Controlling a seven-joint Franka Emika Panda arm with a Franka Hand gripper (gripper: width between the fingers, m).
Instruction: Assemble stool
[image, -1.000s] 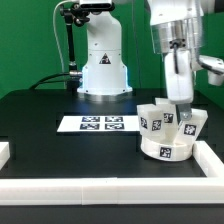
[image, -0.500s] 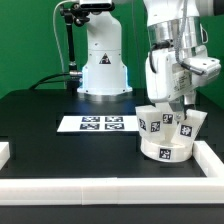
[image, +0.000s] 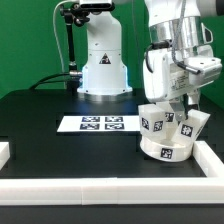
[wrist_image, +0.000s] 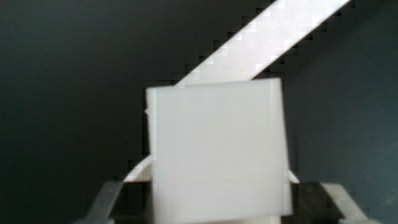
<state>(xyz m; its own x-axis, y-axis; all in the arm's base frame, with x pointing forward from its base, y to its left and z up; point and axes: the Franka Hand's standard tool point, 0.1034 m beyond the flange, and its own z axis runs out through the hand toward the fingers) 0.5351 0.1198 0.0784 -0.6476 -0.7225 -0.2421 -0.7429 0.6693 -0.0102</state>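
The stool's round white seat (image: 168, 151) lies at the exterior view's right with white tagged legs standing on it, one at the left (image: 153, 122) and one at the right (image: 193, 126). My gripper (image: 178, 108) is on the right leg. In the wrist view that white leg (wrist_image: 217, 150) fills the space between my fingers (wrist_image: 121, 200). A finger sits against each side of it, so the gripper (wrist_image: 221, 205) is closed around the leg. The leg's lower end is hidden.
The marker board (image: 98, 124) lies on the black table left of the seat. White border rails run along the front (image: 100, 188) and the right (image: 215, 160); one crosses the wrist view (wrist_image: 267, 45). The arm's base (image: 104, 65) stands at the back.
The wrist has turned about its vertical axis over the legs since one second ago. In the last half second the hand, legs and seat have turned a little.
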